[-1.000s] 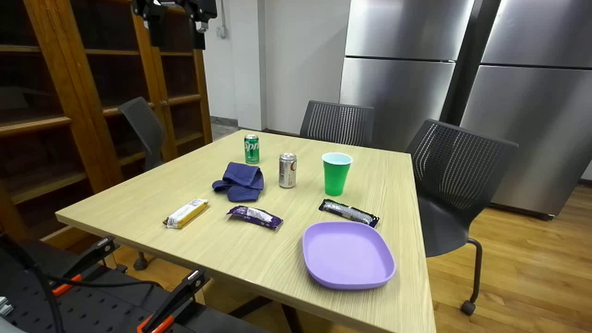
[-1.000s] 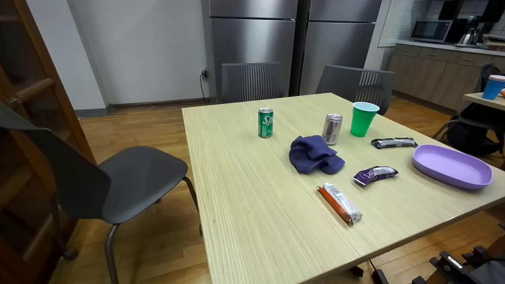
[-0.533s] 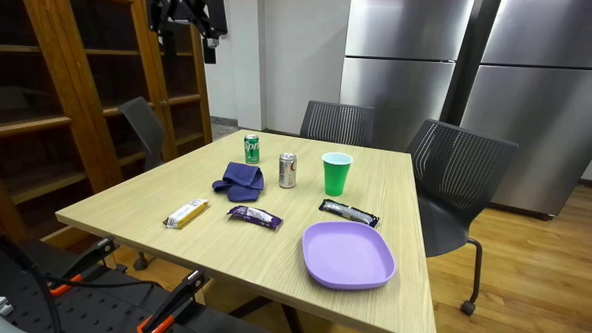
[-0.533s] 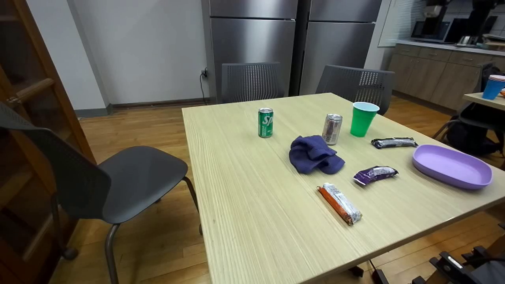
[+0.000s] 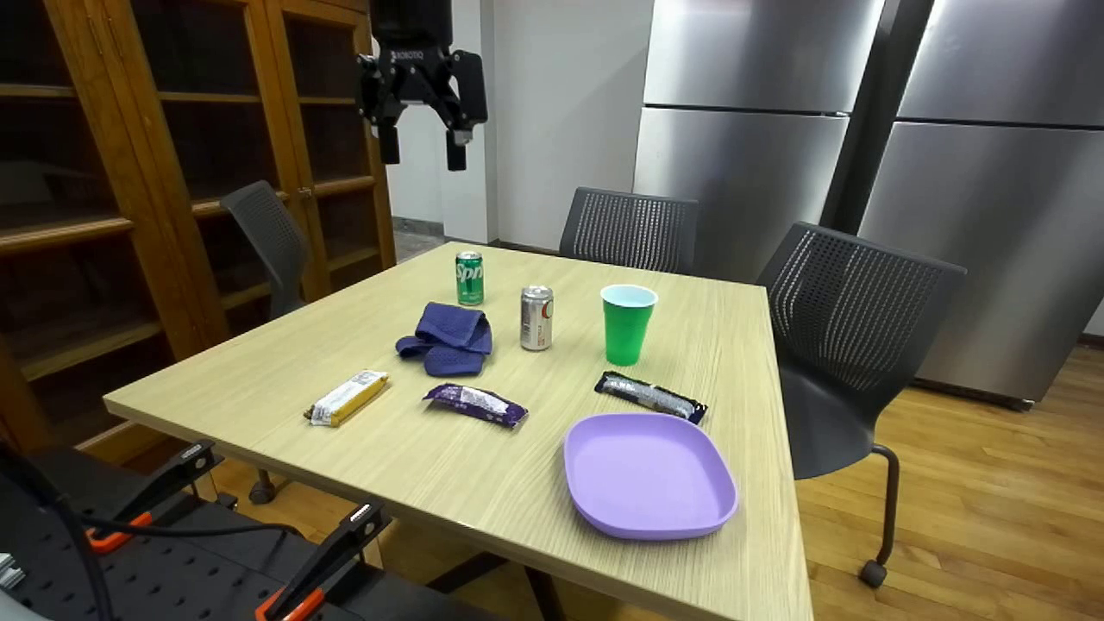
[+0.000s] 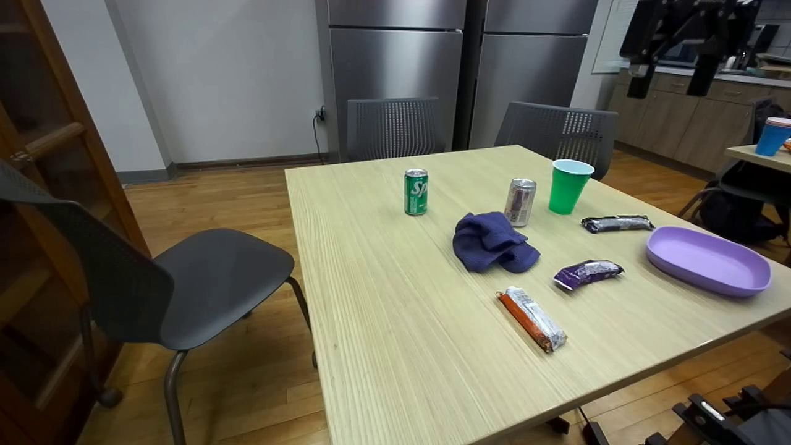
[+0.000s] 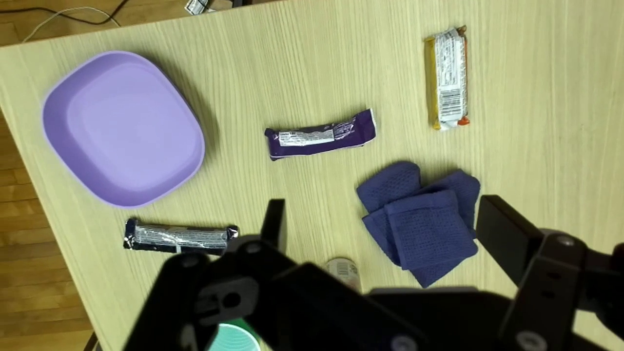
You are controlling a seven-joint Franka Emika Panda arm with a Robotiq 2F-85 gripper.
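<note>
Spotting blue cloth (image 7: 431,229) first, bunched & partly folded on pale wood table (image 5: 517,474); in wrist view, lying btwn the fingertips as seen from above, but well below them. Can see gripper (image 5: 423,162) hanging in mid-air over table in both ext. views, w/ fingers spread wide apart, well above everything on it. Noting silver can (image 5: 536,319) just beside cloth, upright, partly hidden by gripper in wrist view. Also near cloth: finding purple-wrapped bar (image 5: 477,405) & yellow-wrapped bar (image 7: 449,78), both lying flat, apart from each other. Beyond cloth in an ext. view, seeing green can (image 5: 470,278), upright. Near silver can, finding green cup (image 5: 627,328), upright, mouth up. Further out, spotting black-wrapped bar (image 5: 651,395) just beside purple dish (image 5: 651,474), both near table edge. Around table, making out dark chairs (image 5: 630,233); past those, steel fridges (image 5: 742,172). Off to one side in an ext. view, seeing wooden cabinet (image 5: 116,112) w/ glass doors.
</note>
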